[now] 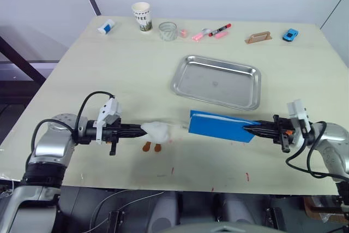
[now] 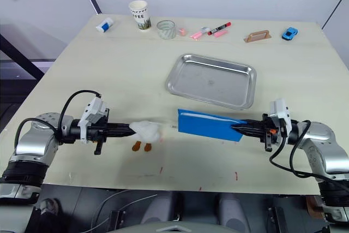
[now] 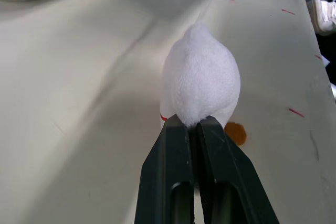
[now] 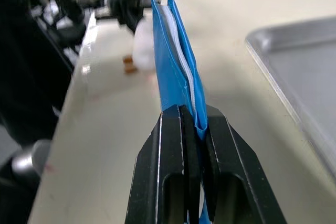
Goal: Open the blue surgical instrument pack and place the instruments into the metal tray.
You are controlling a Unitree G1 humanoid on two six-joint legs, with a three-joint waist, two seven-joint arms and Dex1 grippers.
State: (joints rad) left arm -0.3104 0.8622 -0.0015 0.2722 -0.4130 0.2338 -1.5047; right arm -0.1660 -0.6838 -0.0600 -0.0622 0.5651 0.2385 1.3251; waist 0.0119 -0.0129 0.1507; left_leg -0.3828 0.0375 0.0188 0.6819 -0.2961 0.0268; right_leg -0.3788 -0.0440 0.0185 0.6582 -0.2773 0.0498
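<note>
The blue surgical instrument pack [image 1: 223,126] was held near the front edge of the surface [image 1: 109,69], just in front of the metal tray [image 1: 216,82], which served as the landmark here. The pack was pinched at its right corner by the right gripper [image 1: 252,130], whose jaws were closed tight on the blue edge; in the right wrist view the pack [image 4: 176,72] was seen on edge, its blue layers parted slightly and a white lining showing between them. It appeared to be lifted or tilted off the surface instead of lying flat, probably so that one side was anchored while the other was pulled.

To the left of the tray's near corner, a white plush toy [image 1: 156,130] was clamped by the left gripper [image 1: 141,130], its jaws shut on it. The toy was joined to the pack's left end by a thin cord and was judged to be a zipper pull, which would explain why the two arms were set apart in line, each drawing away from the other.

The tray itself was empty; no instruments could be seen yet, so the opening step was judged barely begun.
</note>
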